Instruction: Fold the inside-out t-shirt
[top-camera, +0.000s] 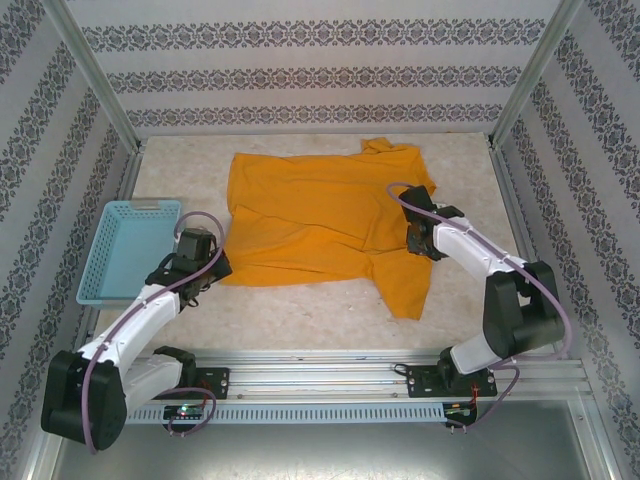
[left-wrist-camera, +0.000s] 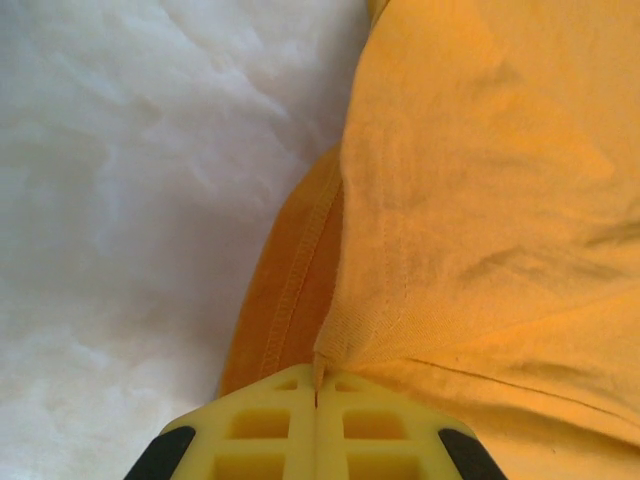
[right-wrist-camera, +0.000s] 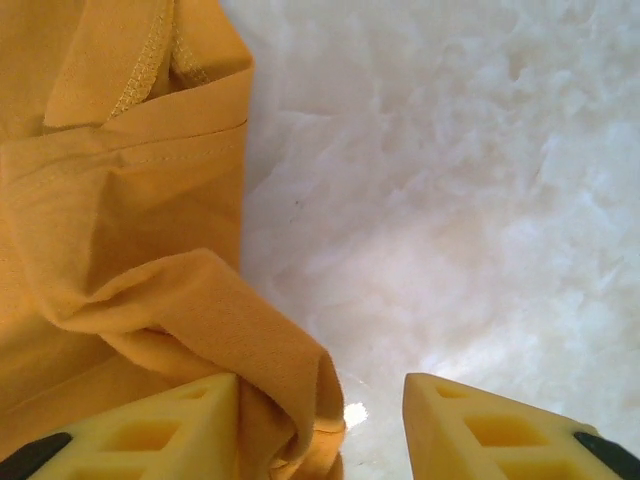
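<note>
Your left gripper is closed, its two yellow fingers pressed together on an edge of the t-shirt. The cloth puckers to a point where it enters the jaws, and a stitched hem runs just beside that spot. From the top camera, this gripper sits at the shirt's near left corner.

Your right gripper is open, with a clear gap between the fingers. A rolled fold of the t-shirt lies inside that gap against one finger. The other finger stands apart over bare worktop. From above, this gripper is at the shirt's right edge, near a sleeve.

The t-shirt lies spread and wrinkled in the middle of the worktop, plain orange side up, with one sleeve trailing toward the near right. A blue basket sits at the left, just beside your left arm and apart from the shirt.
</note>
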